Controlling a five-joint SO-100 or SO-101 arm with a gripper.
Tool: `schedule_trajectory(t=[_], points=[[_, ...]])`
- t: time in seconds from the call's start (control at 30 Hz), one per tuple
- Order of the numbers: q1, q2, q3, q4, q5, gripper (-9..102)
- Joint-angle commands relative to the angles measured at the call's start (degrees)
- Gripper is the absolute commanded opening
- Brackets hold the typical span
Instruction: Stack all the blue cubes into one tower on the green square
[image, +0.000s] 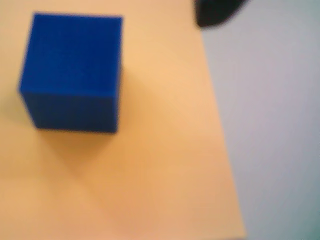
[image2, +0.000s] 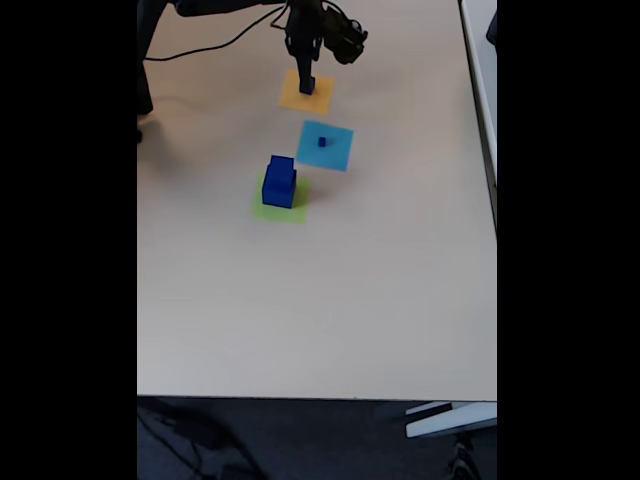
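Up close in the wrist view, a blue cube sits on the orange square, toward its upper left corner, and a dark bit of my gripper pokes in at the top edge. Whether my fingers are spread or pressed together I cannot tell.

From the fixed view, my gripper hangs over the orange square. Below that square lies the light-blue square carrying the small blue cube. Further below, two stacked cubes stand on the green square.
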Motion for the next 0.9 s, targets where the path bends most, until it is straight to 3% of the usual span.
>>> schedule_trajectory(t=[0.0, 0.53, 0.87], points=[[-1.3, -0.1, -4.1, 0.4, 1.1, 33], [-0.4, -5.7, -6.2, 1.0, -1.3, 31], [0.4, -8.0, -8.2, 1.2, -2.1, 16]])
